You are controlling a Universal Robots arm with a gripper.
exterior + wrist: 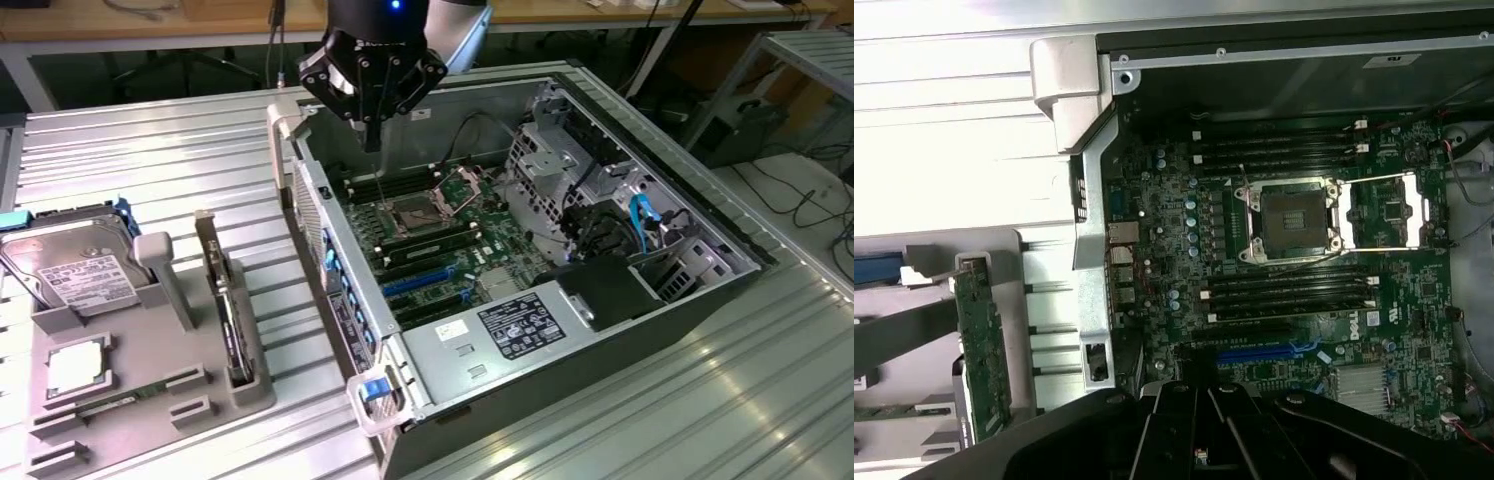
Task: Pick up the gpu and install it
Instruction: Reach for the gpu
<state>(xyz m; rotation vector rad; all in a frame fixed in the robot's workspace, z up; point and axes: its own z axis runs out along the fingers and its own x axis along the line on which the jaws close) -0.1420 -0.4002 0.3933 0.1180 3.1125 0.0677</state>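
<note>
None of the task is done: the gpu [230, 320] is seen standing on edge in its grey holder [160, 400] on the desk [160, 150], while the empty, closed hand [374, 135] is poised over the open computer case [310, 200].

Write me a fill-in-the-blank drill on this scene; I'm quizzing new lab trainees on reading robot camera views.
1. The end effector hangs over the open computer ___.
2. Its jaws stand ___.
3. The gpu stands on edge in the grey holder, on the exterior view's ___ of the motherboard.
Missing words: case; shut; left.
</note>
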